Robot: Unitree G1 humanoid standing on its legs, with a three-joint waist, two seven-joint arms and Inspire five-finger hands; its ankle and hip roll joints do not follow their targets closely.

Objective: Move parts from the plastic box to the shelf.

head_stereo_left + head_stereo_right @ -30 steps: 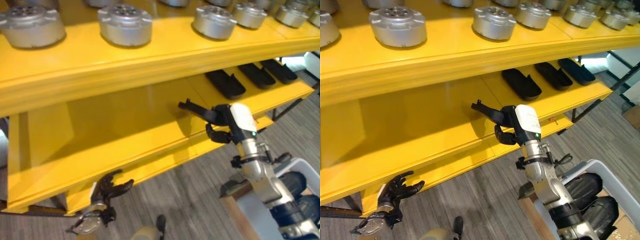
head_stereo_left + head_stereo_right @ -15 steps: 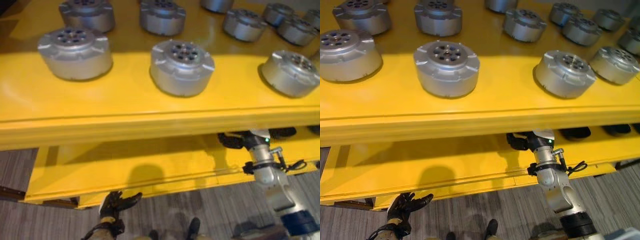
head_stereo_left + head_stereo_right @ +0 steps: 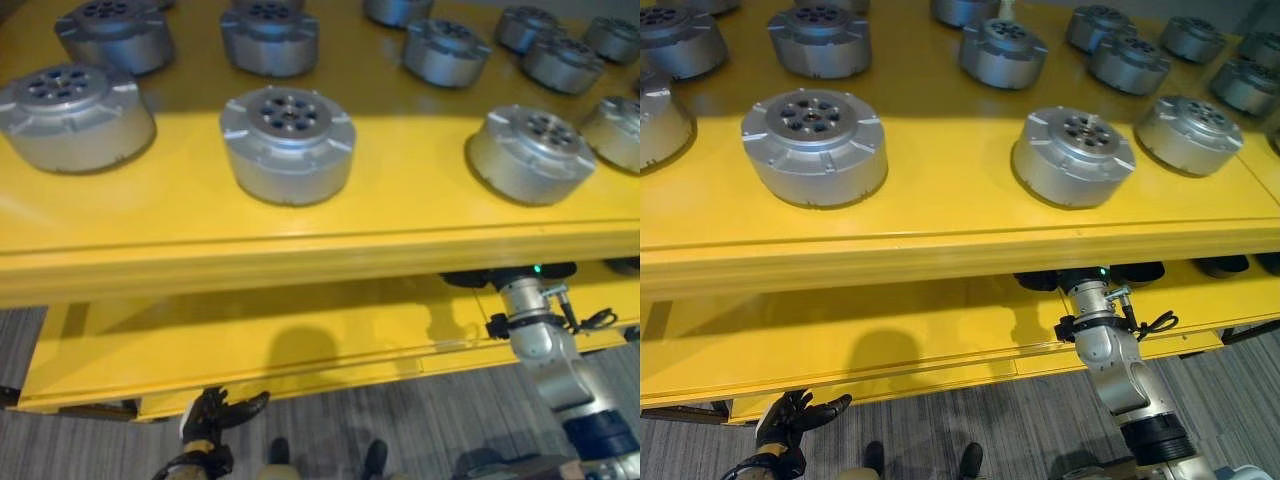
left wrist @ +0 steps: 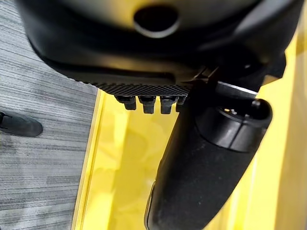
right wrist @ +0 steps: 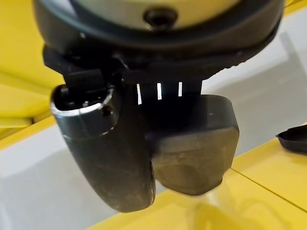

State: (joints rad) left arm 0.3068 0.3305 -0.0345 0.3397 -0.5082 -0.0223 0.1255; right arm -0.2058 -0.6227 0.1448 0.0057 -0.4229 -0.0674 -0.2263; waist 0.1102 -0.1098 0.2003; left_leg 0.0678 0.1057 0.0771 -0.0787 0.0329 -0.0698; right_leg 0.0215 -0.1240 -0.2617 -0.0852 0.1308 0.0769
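Yellow shelf (image 3: 940,245), round silver metal parts (image 3: 815,147) on top tier, black parts (image 3: 1222,266) on lower tier

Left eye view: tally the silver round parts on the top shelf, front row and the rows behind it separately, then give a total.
Front-row silver parts: 4
Silver parts behind them: 7
Total: 11

Glossy yellow shelf (image 3: 940,235), matt cast-metal parts (image 3: 814,145)

Grey wood-grain plank floor (image 3: 970,420) runs beneath the yellow furniture.
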